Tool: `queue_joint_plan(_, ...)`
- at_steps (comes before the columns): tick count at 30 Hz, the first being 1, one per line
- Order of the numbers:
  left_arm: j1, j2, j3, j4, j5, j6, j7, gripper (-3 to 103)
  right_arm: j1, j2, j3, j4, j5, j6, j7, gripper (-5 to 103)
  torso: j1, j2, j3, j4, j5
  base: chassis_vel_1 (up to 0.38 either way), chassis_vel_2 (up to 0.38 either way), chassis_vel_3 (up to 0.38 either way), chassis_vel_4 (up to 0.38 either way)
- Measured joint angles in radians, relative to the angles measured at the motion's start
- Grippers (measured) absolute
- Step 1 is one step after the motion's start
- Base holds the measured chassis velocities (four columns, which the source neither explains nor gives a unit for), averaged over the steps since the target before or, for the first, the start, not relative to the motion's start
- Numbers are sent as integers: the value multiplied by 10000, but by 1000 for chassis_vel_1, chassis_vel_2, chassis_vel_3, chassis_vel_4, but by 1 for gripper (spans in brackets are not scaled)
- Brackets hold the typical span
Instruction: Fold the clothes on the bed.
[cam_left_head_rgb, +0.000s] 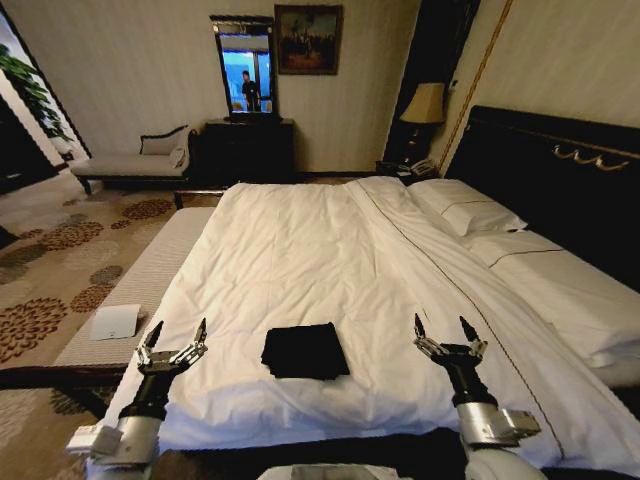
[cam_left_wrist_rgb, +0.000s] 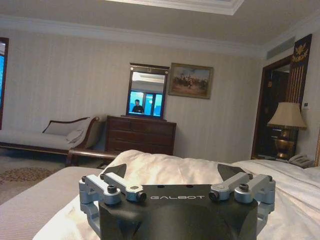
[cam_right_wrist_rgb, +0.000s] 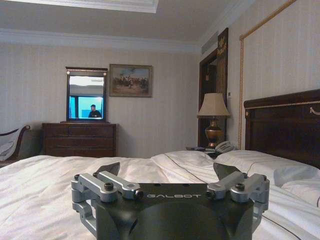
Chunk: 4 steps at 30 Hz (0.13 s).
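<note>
Black T-shirt (cam_left_head_rgb: 305, 351) folded into a compact, flat-edged rectangle on the bed (cam_left_head_rgb: 300, 250), near its side edge.
Soft dark fabric lies on smooth white bedding with faint creases. Left gripper (cam_left_head_rgb: 177, 335) and right gripper (cam_left_head_rgb: 441, 330) hover either side of the garment, apart from it, metal fingers spread wide and empty. Dark wooden headboard (cam_left_head_rgb: 560, 180) carries gold ornament.

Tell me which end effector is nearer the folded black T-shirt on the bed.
Left, narrowly. The left end effector hovers open beside the black T-shirt on its left; the right end effector hovers open slightly farther off on its right. Neither touches it.
</note>
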Motion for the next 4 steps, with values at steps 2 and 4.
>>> queue_joint_plan(2, 0, 0, 0, 0, 0, 0, -2, 100, 0, 0, -1, -1, 0, 0, 0, 100, 0, 0, 0, 0, 0, 0, 0, 0, 0)
queue_joint_plan(4, 0, 0, 0, 0, 0, 0, -3, 100, -1, 0, -1, -1, 0, 0, 0, 100, 0, 0, 0, 0, 0, 0, 0, 0, 0)
